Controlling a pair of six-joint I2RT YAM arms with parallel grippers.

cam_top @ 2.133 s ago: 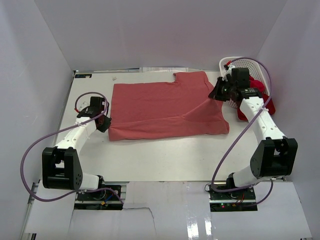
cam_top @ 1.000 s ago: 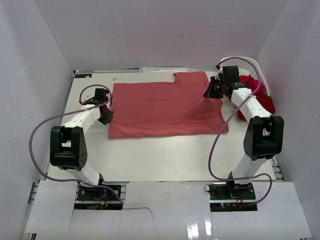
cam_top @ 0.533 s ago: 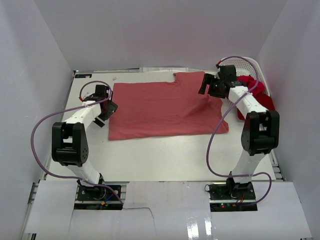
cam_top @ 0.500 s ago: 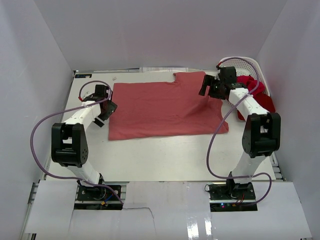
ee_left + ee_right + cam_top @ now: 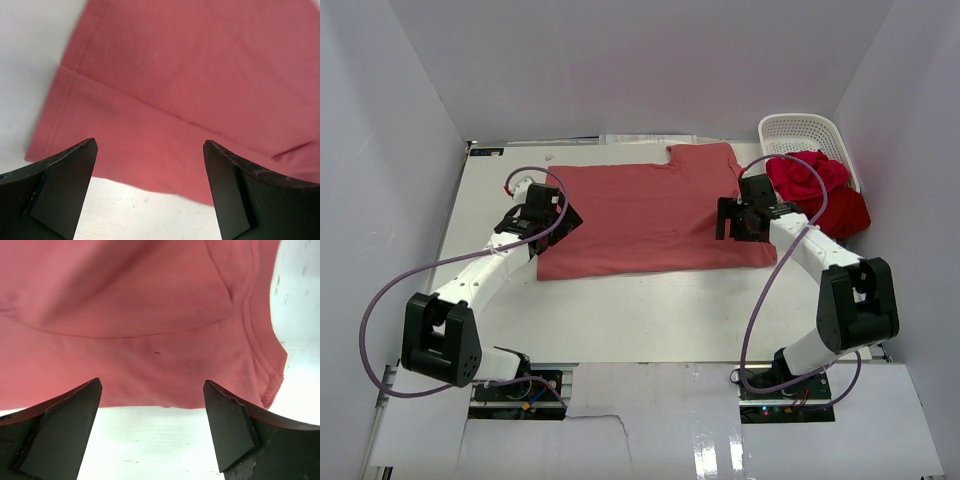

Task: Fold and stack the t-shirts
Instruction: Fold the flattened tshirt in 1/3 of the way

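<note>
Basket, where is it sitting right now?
Top view: the white basket sits at the far right corner of the table, just behind the crumpled red shirts.

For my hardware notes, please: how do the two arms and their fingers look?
The left arm and the right arm have white links with black joint housings. A purple cable loops along each. The fingers are dark, flat wedges with scuffed edges. I see no readable markings.
</note>
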